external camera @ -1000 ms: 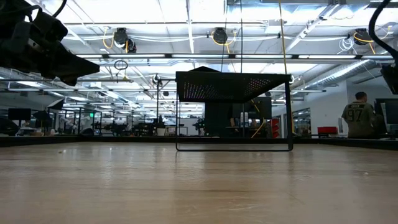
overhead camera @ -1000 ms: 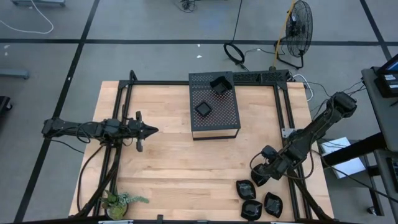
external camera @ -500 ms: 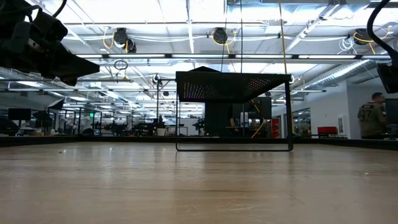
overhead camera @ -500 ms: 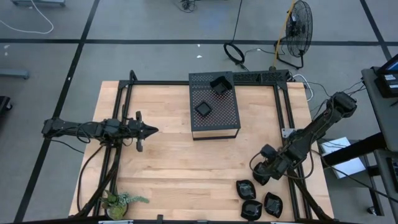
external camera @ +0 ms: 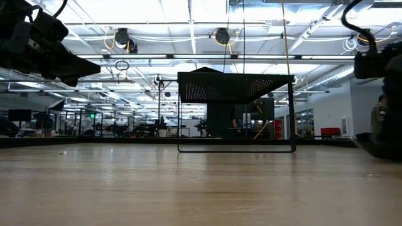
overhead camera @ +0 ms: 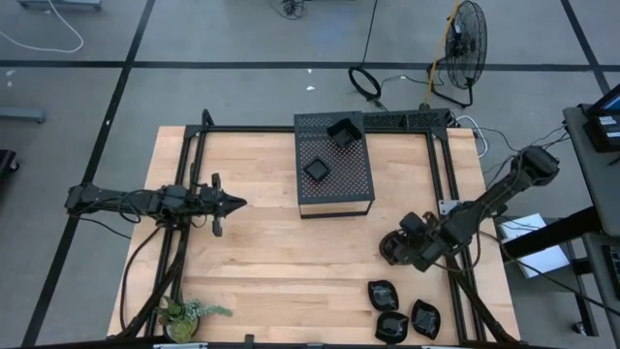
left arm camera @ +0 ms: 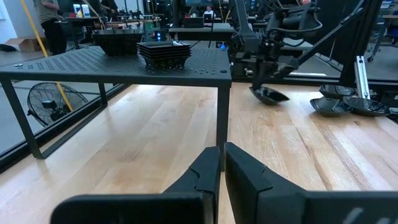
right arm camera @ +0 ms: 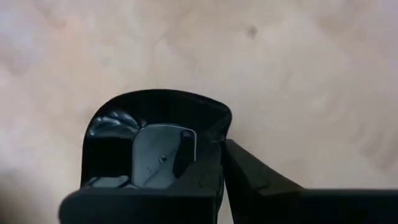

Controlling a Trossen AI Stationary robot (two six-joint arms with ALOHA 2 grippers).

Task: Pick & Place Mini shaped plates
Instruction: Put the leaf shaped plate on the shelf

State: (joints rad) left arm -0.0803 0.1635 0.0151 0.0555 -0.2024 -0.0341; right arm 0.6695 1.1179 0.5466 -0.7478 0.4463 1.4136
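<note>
My right gripper (overhead camera: 391, 251) hovers over the table's right half, shut on one black mini shaped plate (right arm camera: 152, 140), also seen from the left wrist (left arm camera: 268, 95). Three more mini plates (overhead camera: 382, 294) (overhead camera: 390, 326) (overhead camera: 424, 316) lie flat on the wood near the front right corner. A stack of square plates and a deeper square dish sit on top of the black perforated box (overhead camera: 334, 165). My left gripper (overhead camera: 237, 203) (left arm camera: 222, 163) waits shut and level at the table's left, holding nothing. My right gripper pinches the plate's rim (right arm camera: 216, 155) between its two fingers, one finger (right arm camera: 252, 177) outside the wall and the other over the hollow. The fingers slant down from above. The plate (left arm camera: 268, 95) hangs tilted below the fingertips and looks just clear of the wood.
The perforated box stands on thin legs at the far middle. A small green plant (overhead camera: 189, 315) sits at the near left corner. A black frame (overhead camera: 441, 155) runs along the table's edges. Bare wood (overhead camera: 291, 262) lies between the arms.
My right gripper has moved away from the three plates at the front right, toward the table's far edge and a little to the left, turning its wrist as it went. It carries one plate along. In the low view it has come into sight at the right edge.
</note>
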